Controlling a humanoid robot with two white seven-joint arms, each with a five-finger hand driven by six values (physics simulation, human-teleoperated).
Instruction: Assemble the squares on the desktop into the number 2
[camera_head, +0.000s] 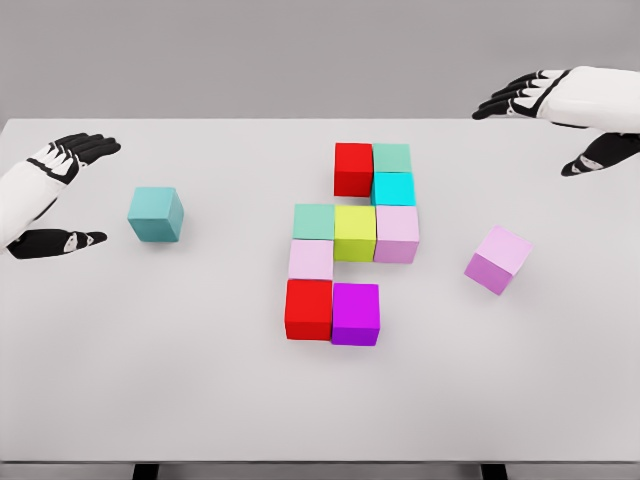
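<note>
Several coloured cubes stand packed together mid-table: a red cube (353, 168) and a green cube (392, 158) on top, a cyan cube (394, 188) below, then a row of green (313, 221), yellow (355, 232) and pink (397, 233), a pale pink cube (311, 260), and a red cube (309, 307) beside a purple cube (355, 313). A teal cube (155, 214) lies apart on the left, a violet cube (498, 259) apart on the right. My left hand (62, 195) is open at the left edge. My right hand (560, 120) hovers open at the upper right.
The white table (200, 380) spans the view, its front edge near the bottom and its back edge just below the grey wall.
</note>
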